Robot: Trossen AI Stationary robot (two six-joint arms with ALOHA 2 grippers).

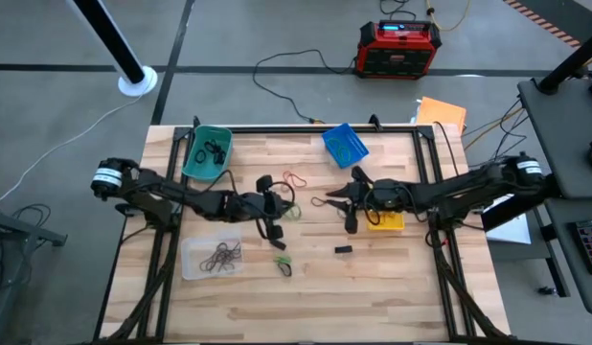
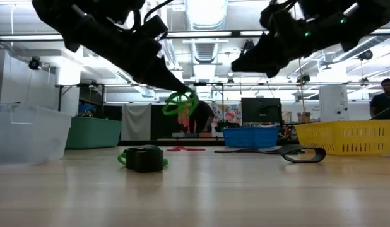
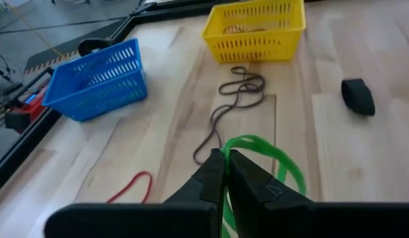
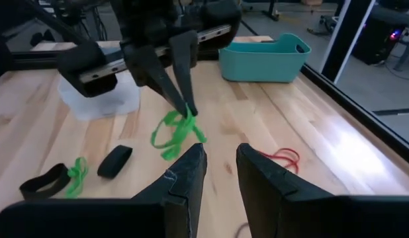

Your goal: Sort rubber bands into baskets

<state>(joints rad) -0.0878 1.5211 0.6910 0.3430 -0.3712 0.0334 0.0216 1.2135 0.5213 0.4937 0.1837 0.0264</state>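
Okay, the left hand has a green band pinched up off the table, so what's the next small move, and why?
Probably open the left hand and let the band go; which basket takes green isn't clear. The left hand is shut on the green rubber band, which hangs clear of the table in the low view. The right hand hovers close by, holding nothing.

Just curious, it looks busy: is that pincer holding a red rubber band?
No, the left gripper is shut on a green rubber band; a red rubber band lies loose on the table.
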